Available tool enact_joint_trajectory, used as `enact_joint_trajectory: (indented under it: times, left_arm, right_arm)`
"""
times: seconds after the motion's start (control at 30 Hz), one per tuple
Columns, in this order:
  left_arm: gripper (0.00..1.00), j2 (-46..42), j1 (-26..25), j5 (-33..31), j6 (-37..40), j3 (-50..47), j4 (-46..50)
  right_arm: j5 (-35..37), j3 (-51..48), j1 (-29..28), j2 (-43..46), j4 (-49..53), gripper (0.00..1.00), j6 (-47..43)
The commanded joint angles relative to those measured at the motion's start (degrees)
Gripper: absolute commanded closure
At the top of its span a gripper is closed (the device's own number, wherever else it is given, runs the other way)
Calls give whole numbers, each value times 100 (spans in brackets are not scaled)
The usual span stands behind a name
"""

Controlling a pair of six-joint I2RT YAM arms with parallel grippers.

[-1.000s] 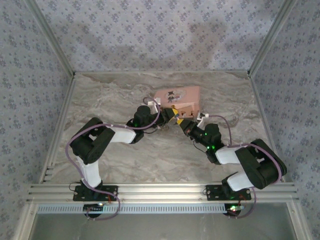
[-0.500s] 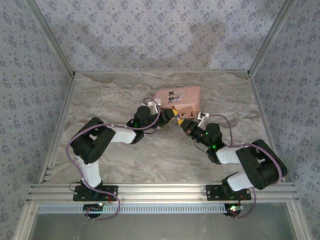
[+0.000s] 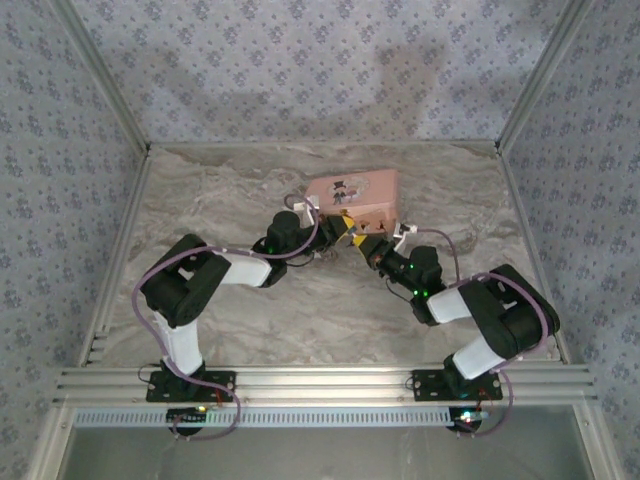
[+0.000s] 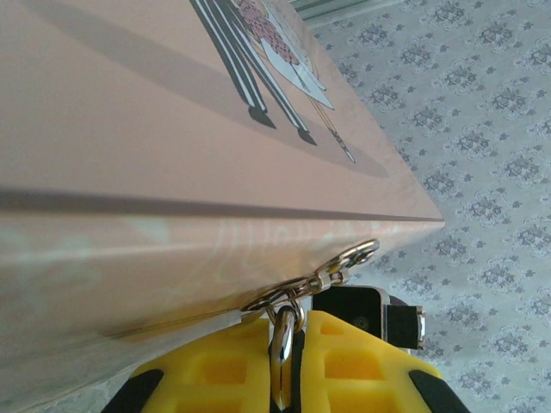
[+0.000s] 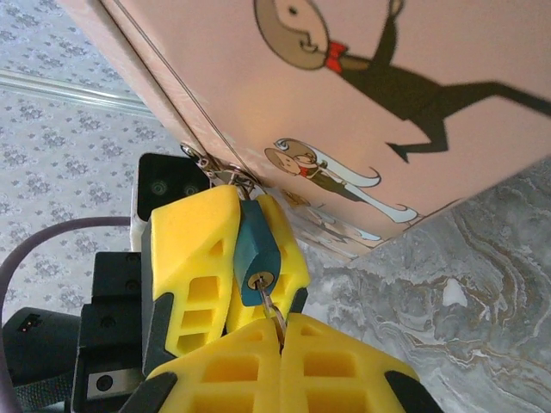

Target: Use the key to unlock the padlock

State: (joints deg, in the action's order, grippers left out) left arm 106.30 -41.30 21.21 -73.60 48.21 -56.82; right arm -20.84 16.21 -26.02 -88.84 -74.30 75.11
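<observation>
Peering from right wrist: key (image 5: 273, 312) in padlock (image 5: 256, 258); from left wrist: shackle (image 4: 282, 351).

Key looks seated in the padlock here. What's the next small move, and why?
Probably twist the right gripper to turn the key: its blade is already in the keyhole of the padlock, which the left gripper pinches steady at the hasp of the pink tin.
</observation>
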Motion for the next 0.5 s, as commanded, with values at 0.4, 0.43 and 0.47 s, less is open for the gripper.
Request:
enact_joint_trajectory:
  times: [0.4,0.43,0.47]
  left_arm:
    - [100,13,-419,1602,161,307,-212]
    - [100,6,-446,1671,182,335,-163]
    - [100,-10,-484,1745,212,368,-100]
  right_arm:
    - [-251,1223,-121,233,1779,100,-930]
    - [-275,1271,-125,231,1878,100,-945]
    - [-343,1316,-131,203,1829,100,-920]
